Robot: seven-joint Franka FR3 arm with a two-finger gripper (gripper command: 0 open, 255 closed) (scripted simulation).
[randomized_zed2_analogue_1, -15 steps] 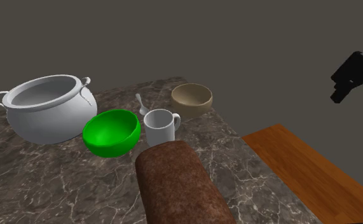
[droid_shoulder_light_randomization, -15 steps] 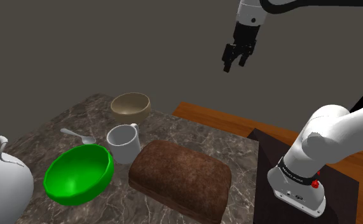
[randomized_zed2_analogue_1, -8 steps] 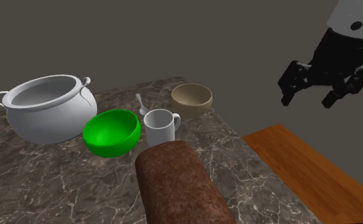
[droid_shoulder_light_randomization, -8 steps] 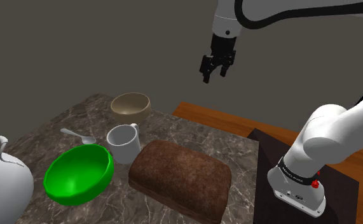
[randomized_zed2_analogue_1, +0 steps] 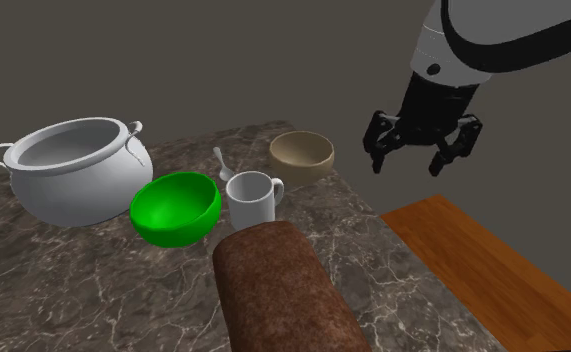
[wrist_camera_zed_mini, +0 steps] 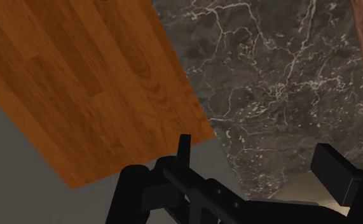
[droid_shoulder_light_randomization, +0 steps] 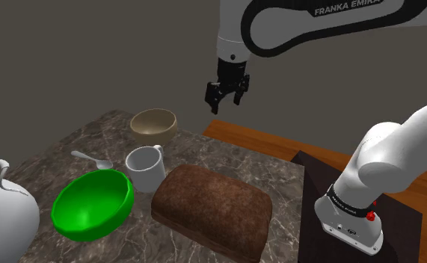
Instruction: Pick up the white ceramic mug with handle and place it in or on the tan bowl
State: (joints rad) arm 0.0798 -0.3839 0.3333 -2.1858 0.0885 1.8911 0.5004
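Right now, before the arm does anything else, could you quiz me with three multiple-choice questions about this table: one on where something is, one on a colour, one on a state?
1. Where is the mug?
A) inside the pot
B) on the table, beside the green bowl
C) upside down on the green bowl

2. What colour is the bowl farther from the pot?
A) red
B) tan
C) blue

3. The gripper is:
A) open, holding nothing
B) shut on the mug
C) shut on the green bowl's rim

Answers:
1 B: the mug stands upright on the table next to the green bowl.
2 B: the tan bowl sits beyond the mug, away from the pot.
3 A: its fingers stand apart in the air, with nothing between them.
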